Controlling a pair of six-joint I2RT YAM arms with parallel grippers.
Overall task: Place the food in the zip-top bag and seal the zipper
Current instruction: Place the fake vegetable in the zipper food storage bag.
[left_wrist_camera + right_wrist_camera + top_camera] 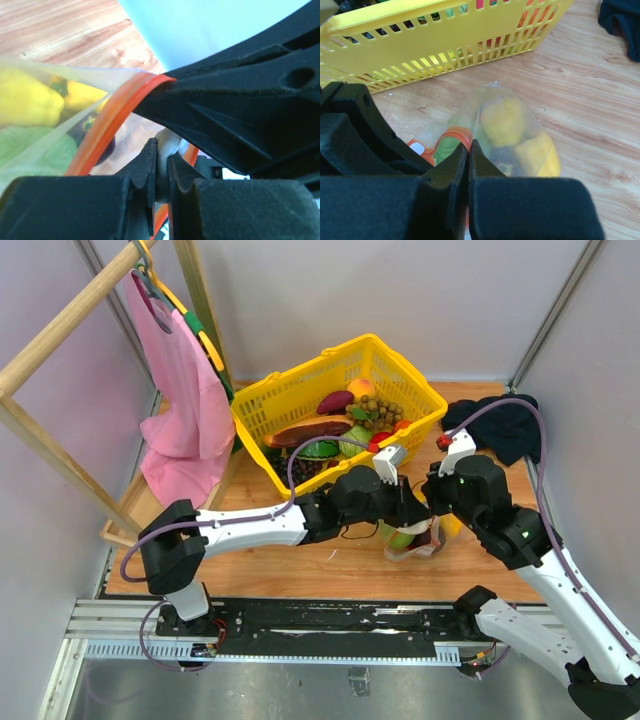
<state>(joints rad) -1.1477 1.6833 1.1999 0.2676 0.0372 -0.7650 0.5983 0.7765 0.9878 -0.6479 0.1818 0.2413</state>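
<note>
The zip-top bag (408, 540) lies on the wooden table in front of the basket, between both grippers. Inside it shows food: a yellow bell pepper (504, 119) and a green piece (25, 152). My left gripper (163, 167) is shut on a small white slider piece (166, 145) on the red-orange zipper (112, 120). My right gripper (469, 146) is shut on the zipper edge (457, 134) of the bag's mouth, right beside the left one. In the top view the left gripper (403, 508) and right gripper (432, 520) meet over the bag.
A yellow lattice basket (300, 390) behind the bag holds more toy food, among it a purple piece (335, 402). A pink cloth (180, 390) hangs on a wooden rack (60, 330) at the left. A dark cloth (505, 425) lies at the back right.
</note>
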